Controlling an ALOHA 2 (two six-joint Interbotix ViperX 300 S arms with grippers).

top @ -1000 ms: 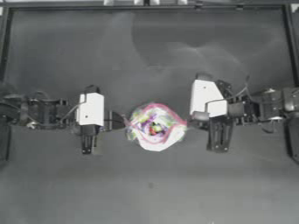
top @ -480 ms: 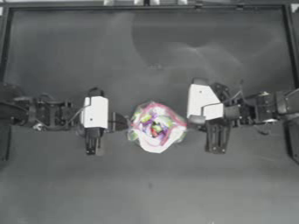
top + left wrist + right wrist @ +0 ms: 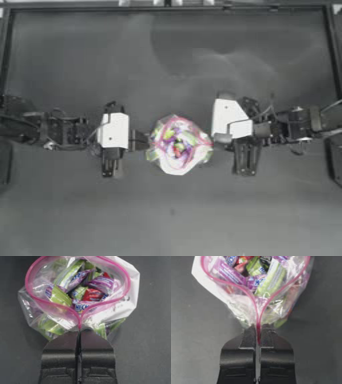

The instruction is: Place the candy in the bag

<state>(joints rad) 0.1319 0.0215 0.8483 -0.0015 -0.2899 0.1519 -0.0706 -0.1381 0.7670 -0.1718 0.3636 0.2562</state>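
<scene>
The bag (image 3: 178, 145) is clear plastic with a pink strip around its mouth. It lies in the middle of the table and holds several colourful wrapped sweets (image 3: 87, 288). My left gripper (image 3: 147, 143) is shut on the left end of the pink strip (image 3: 79, 321), its jaws pressed together. From the other side, my right gripper (image 3: 214, 142) is shut on the right end of the strip (image 3: 258, 321). Between them the mouth bows open in a wide loop (image 3: 254, 286). The candy is in view inside the bag; no single loose sweet shows on the table.
Dark table top (image 3: 174, 65) stretches behind the bag and in front of it (image 3: 174, 215). A raised frame edge (image 3: 167, 7) runs along the back, and both arms lie level with the bag at its sides.
Both arms have edged inward toward the bag and a little toward the table's front. The bag stays in the middle, held at both ends.
</scene>
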